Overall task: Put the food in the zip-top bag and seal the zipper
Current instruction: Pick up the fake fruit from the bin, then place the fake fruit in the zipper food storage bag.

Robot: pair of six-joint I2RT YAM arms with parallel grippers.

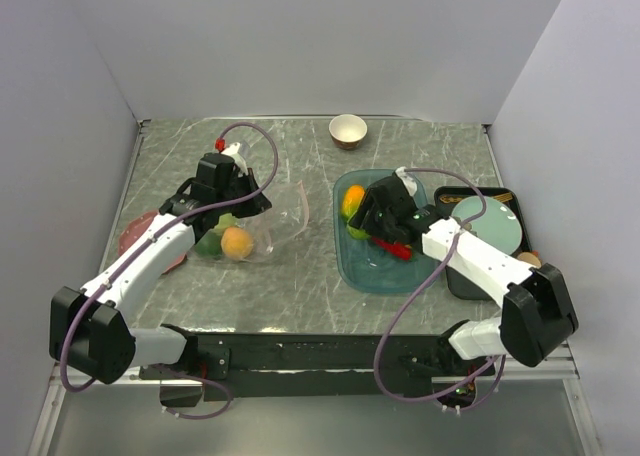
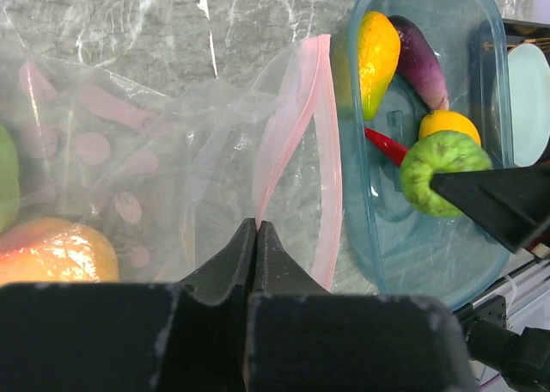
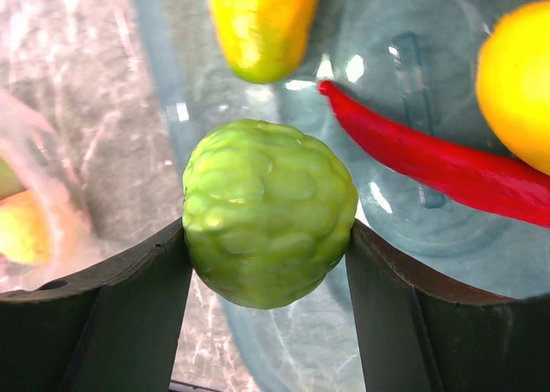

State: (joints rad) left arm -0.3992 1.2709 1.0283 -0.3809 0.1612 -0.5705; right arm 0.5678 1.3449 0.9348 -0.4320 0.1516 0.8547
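While left tool [image 2: 256, 227] pinches the bag [image 2: 172, 143] with fruit [image 2: 51, 250] inside, right tool [image 3: 266, 267] clamps cabbage [image 3: 268, 199]; tray [image 2: 404, 259] pieces and zipper [image 2: 323, 151] sealing left.

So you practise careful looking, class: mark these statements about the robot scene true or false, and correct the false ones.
1. The right gripper holds the green cabbage. True.
2. The red chili is inside the zip-top bag. False: it lies in the teal tray.
3. The left gripper is wide open. False: it is shut, pinching the bag at its pink zipper.
4. The purple eggplant lies in the tray. True.
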